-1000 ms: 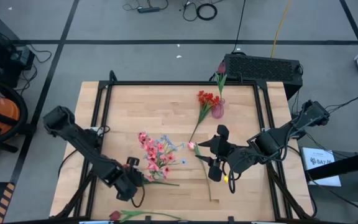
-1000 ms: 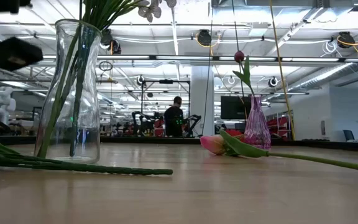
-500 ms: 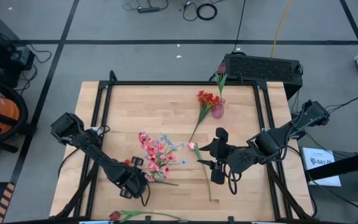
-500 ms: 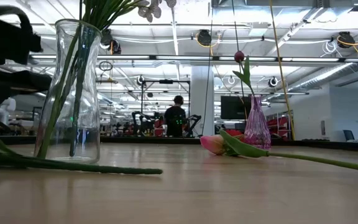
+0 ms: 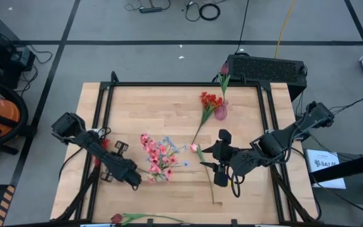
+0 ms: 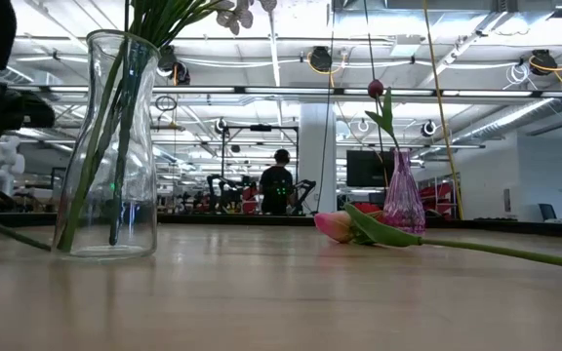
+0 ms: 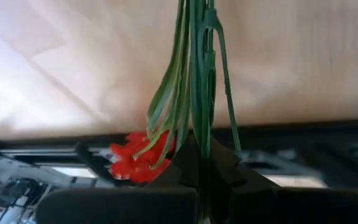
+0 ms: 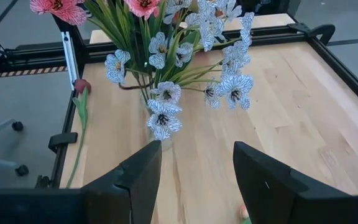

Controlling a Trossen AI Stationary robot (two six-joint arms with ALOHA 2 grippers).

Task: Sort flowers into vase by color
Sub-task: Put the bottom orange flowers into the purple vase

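My left gripper (image 5: 134, 180) is shut on a spray with red blossoms (image 7: 135, 163) and thin green stems (image 6: 8, 231), at the table's near left. Just to its right stands a clear vase (image 5: 159, 165) (image 6: 110, 146) holding pink and pale blue flowers (image 8: 166, 93). A small pink vase (image 5: 220, 112) (image 6: 403, 200) at the far side holds one red bud. Another red spray (image 5: 210, 99) lies beside it. A pink tulip (image 5: 194, 148) (image 6: 335, 226) lies on the table mid-right. My right gripper (image 5: 210, 157) (image 8: 194, 168) stands open over that tulip's stem, facing the clear vase. My left gripper pinches the spray's bundle of green stems (image 7: 197, 134) between its two fingers, close to the red blossoms. The fingers come slanting from the right and lie across the stems. The stems slant down toward the clear vase's foot; whether their free end touches the table I cannot tell.
A red tulip bud on a long stem (image 5: 115, 219) (image 8: 81, 86) lies along the table's near edge. A black frame (image 5: 106, 94) runs around the wooden top. Bare wood shows at the far left and near right.
My left gripper has shut on the red spray's stems and drawn them toward the table's left edge. The stems, which lay flat on the table in front of the clear vase, have slid left and now slant off the table.
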